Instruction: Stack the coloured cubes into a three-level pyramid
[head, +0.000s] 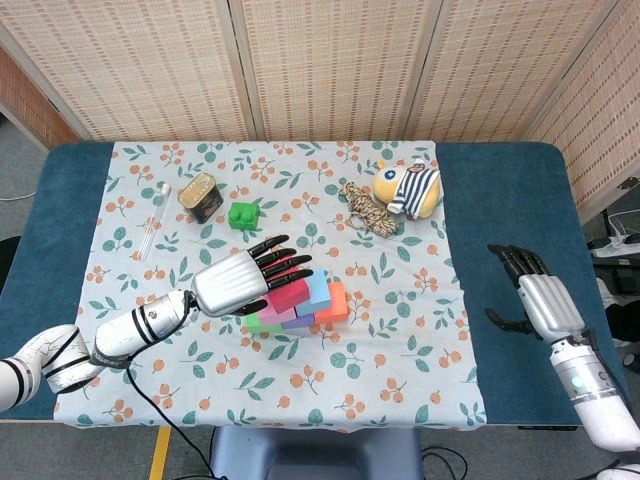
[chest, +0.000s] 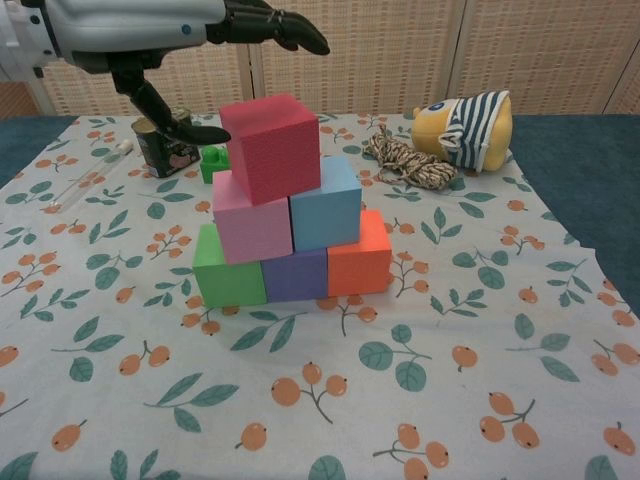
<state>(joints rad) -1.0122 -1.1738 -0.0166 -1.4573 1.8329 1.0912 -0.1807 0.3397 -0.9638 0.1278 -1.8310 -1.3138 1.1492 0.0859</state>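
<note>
Clutter sits at twelve o'clock of the pyramid on the desk (head: 500, 200): a tin can (chest: 160, 150), a green brick (chest: 212, 162), a rope coil (chest: 405, 160) and a striped plush toy (chest: 468, 125). The red cube (chest: 272, 145) tops the pink cube (chest: 250, 222) and blue cube (chest: 326, 208), clear below the left hand (head: 240, 280), whose fingers (chest: 275, 22) are spread and empty. From the head view that hand hides part of the red cube; the right hand (head: 538, 300) rests at three o'clock, apart and empty.

Head cam: high, looking down, whole table (head: 500, 200). Chest cam: low, close, facing fwd. Shared: cube pyramid (head: 298, 303) (chest: 285, 205) under left hand (head: 240, 280) (chest: 150, 25) fingers.
</note>
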